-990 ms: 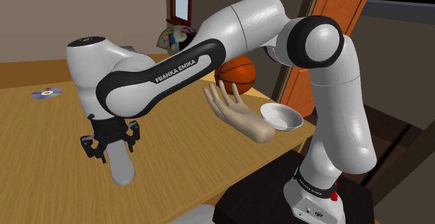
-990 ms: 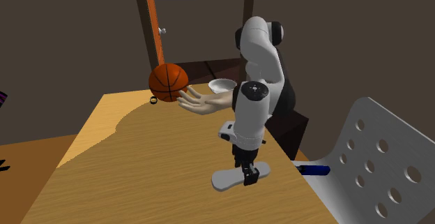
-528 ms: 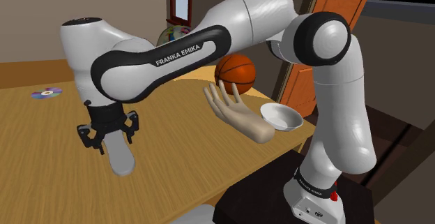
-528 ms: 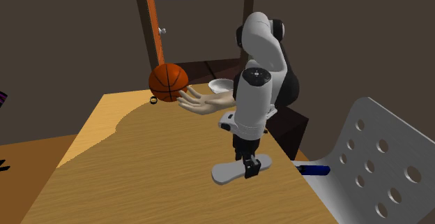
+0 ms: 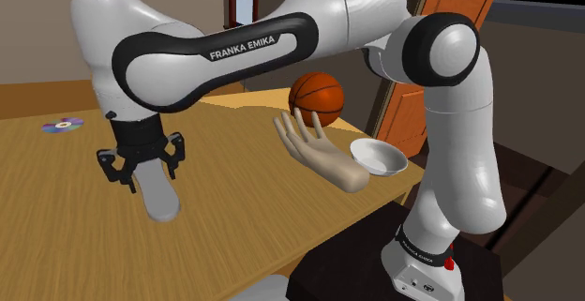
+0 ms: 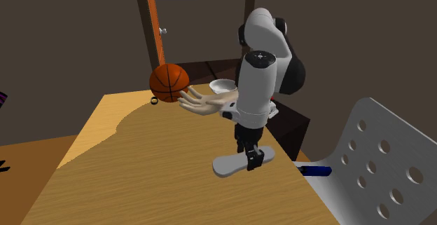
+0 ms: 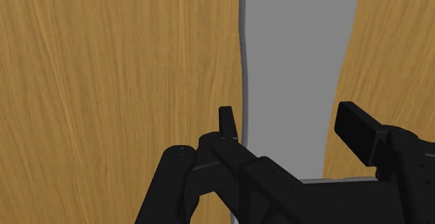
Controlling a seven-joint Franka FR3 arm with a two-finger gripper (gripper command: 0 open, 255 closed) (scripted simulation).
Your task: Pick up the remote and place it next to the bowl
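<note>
Student: Wooden worktop (image 5: 244, 187), shoulder view. Where is the remote (image 5: 161, 199)?

Tutor: Clamped near one end in the tool (image 5: 142, 168), which is closed on it, one of the fingers (image 7: 226, 121) against each long edge. Its plain grey body slants down and away from the tool; the wrist view shows it running straight out between them. It appears to hang just clear of the wood, though the far tip may be touching.

Student: How will it handle?

Tutor: Judged a light, stiff slab, smooth-sided and so liable to slip or swing. The hold sits near an end, so the free length acts as a lever; slow turns are advisable. A hold nearer mid-length, across the narrow width, would be steadier.

Student: And the goal?

Tutor: Bowl (image 5: 379, 157), white, well apart toward the shoulder view's right, near the worktop's edge. A mannequin hand (image 5: 314, 154) lies between remote and bowl, a ball (image 5: 316, 97) behind it.
</note>
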